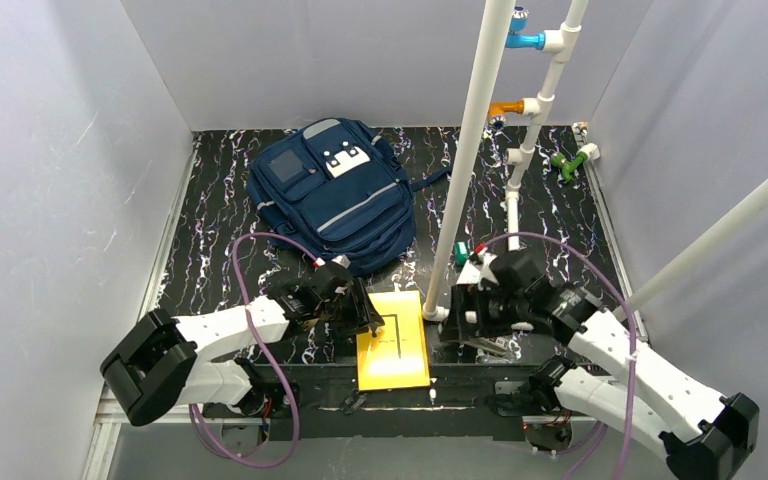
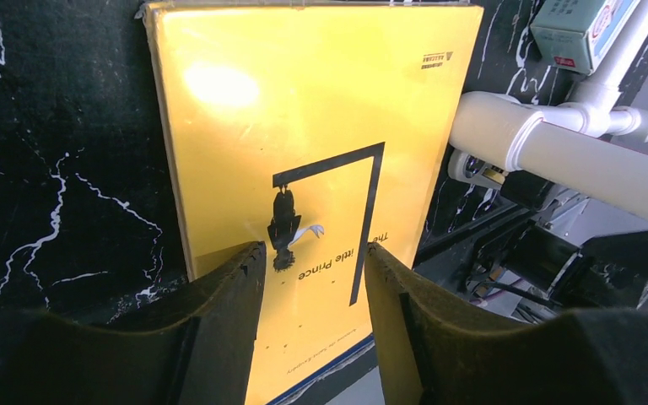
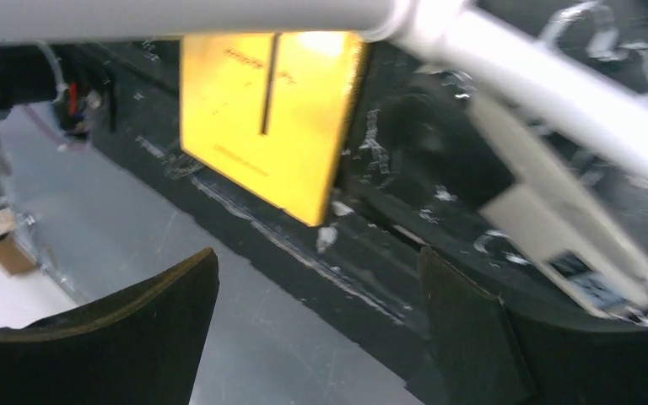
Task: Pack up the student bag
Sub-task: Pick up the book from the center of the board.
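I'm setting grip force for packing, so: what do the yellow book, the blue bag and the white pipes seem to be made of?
The yellow book: glossy card or film-wrapped cover, judging by the lamp glare on it. The student bag: matte woven fabric, it seems, with soft folds and grey stripes. The white pipes: smooth rigid plastic, probably PVC, with moulded joints.
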